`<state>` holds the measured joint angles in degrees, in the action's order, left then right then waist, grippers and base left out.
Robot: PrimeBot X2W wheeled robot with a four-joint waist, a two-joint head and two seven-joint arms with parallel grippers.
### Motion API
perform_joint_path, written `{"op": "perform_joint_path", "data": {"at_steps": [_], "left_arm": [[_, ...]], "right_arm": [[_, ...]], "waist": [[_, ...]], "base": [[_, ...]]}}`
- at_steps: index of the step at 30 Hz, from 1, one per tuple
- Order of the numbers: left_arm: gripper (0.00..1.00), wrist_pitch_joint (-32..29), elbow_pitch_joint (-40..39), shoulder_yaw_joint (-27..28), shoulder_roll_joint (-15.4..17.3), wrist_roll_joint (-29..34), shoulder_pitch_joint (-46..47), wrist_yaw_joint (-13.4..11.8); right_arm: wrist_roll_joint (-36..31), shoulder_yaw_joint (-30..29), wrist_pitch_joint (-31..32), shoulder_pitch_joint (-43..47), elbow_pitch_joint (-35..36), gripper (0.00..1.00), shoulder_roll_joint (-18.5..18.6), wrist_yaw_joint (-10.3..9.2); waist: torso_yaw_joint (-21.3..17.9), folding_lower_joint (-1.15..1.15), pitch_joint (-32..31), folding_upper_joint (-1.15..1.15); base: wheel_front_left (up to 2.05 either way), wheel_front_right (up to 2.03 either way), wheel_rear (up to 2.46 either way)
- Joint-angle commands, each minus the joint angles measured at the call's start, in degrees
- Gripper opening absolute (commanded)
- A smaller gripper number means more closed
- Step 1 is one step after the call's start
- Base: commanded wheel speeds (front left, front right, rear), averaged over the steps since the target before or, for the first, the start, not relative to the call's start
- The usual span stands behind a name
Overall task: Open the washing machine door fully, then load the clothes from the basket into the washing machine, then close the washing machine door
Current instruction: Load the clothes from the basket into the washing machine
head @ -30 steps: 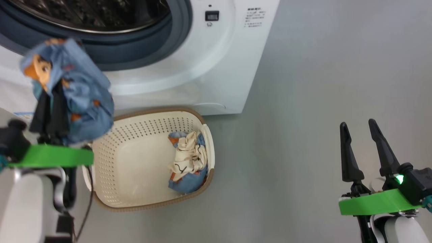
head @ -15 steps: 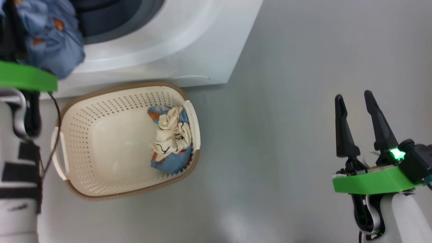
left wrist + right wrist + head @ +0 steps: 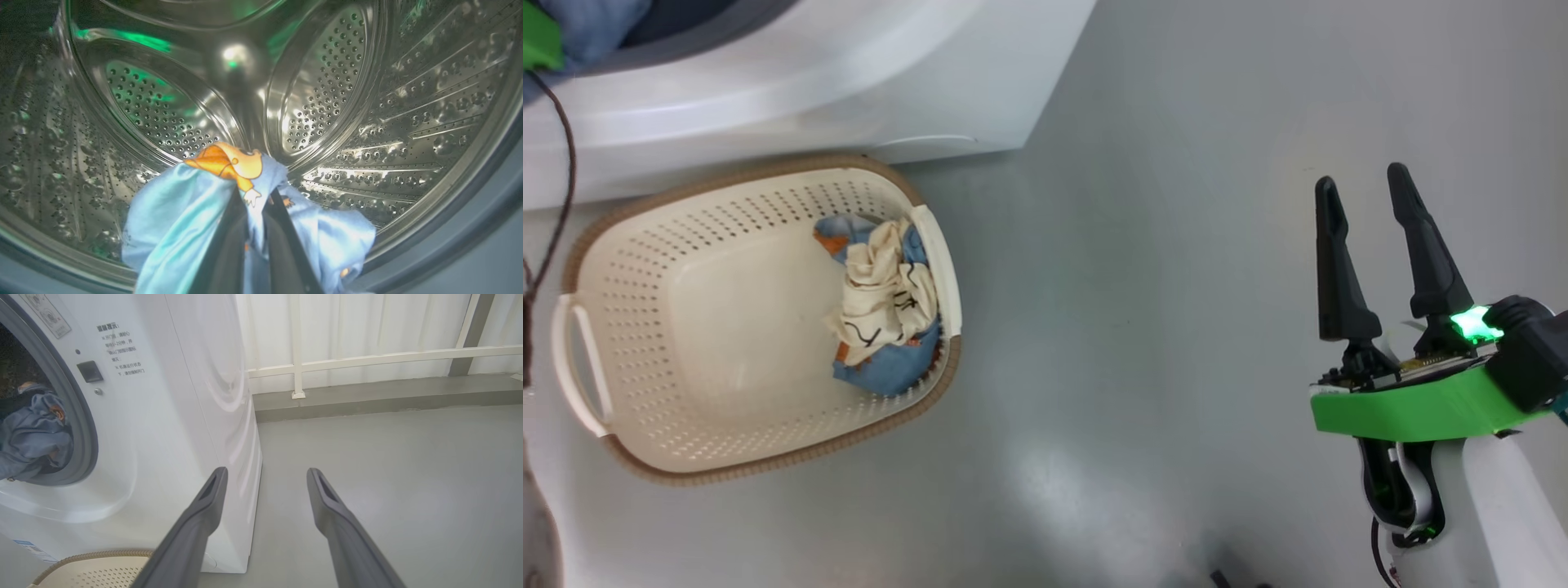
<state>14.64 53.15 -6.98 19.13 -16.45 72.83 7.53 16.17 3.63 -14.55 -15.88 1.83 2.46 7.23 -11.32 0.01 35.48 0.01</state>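
Gripping a soft light blue garment (image 3: 179, 220) with orange cartoon prints, the left gripper (image 3: 255, 196) has its two long dark fingers closed on the cloth, which drapes down on both sides of them. In the left wrist view the gripper and its load sit at the mouth of the perforated steel drum (image 3: 327, 81), with the blue-grey rubber gasket (image 3: 482, 253) curving around the near edge. The right wrist view shows the same garment bunched in the round opening of the big white boxy washing machine (image 3: 171, 416), at the left of that view. On the grey floor (image 3: 1143, 286), just beside the machine's base, stands the small cream plastic basket (image 3: 727, 327) with perforated sides, a brown woven-look rim and side handles. Against its right wall lies a crumpled cream garment (image 3: 878, 294) with black line drawings, resting on top of another blue cloth (image 3: 886, 371) with orange patches. The right gripper (image 3: 1361, 175) hangs well to the right of the basket, over the floor, its fingers spread apart and holding nothing, with a bright green band (image 3: 1405, 408) at its wrist. Beyond it in the right wrist view, a white rail (image 3: 367, 359) runs along a pale wall at the far side of the floor.
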Motion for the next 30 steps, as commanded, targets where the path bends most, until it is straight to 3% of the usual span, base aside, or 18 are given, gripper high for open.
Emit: {"op": "perform_joint_path", "data": {"at_steps": [1, 13, 25, 26, 27, 30], "left_arm": [[0.00, 0.36, -0.16, 0.51, 3.18, 0.75, 1.69, -0.04], [0.00, 0.36, 8.11, -0.41, 5.11, 2.99, 11.49, -0.96], [0.00, 0.36, -4.24, 3.62, 7.87, 4.40, 12.93, -1.82], [0.13, 0.36, -4.20, 4.45, 7.96, 4.28, 12.11, -2.09], [1.00, 0.36, -3.96, 4.71, 8.06, 4.62, 11.38, -2.23], [1.00, 0.36, -4.01, 5.30, 8.09, 5.18, 10.37, -2.61]], "right_arm": [[0.59, 1.45, -0.45, -0.27, 1.65, 1.00, 0.43, 0.25], [1.89, 3.56, -0.45, -0.56, 2.20, 1.00, 0.42, 0.25], [3.41, 5.38, -0.45, -1.83, 2.80, 1.00, 0.42, 0.25], [3.49, 5.43, -0.45, -1.72, 2.90, 1.00, 0.42, 0.25], [3.53, 5.44, -0.45, -1.58, 2.99, 1.00, 0.42, 0.25], [3.70, 5.34, -0.45, -1.34, 3.09, 1.00, 0.42, 0.25]], "waist": [[-1.27, 0.00, 1.41, -0.01], [-4.15, 0.00, 3.91, -0.01], [-7.19, 0.00, 6.11, -0.01], [-7.33, 0.00, 6.14, -0.01], [-7.38, 0.00, 6.22, -0.01], [-7.42, 0.00, 6.51, -0.01]], "base": [[0.00, 0.00, 0.00], [0.00, 0.00, 0.00], [0.00, 0.00, 0.00], [0.00, 0.00, 0.00], [0.00, 0.00, 0.00], [0.00, 0.00, 0.00]]}}
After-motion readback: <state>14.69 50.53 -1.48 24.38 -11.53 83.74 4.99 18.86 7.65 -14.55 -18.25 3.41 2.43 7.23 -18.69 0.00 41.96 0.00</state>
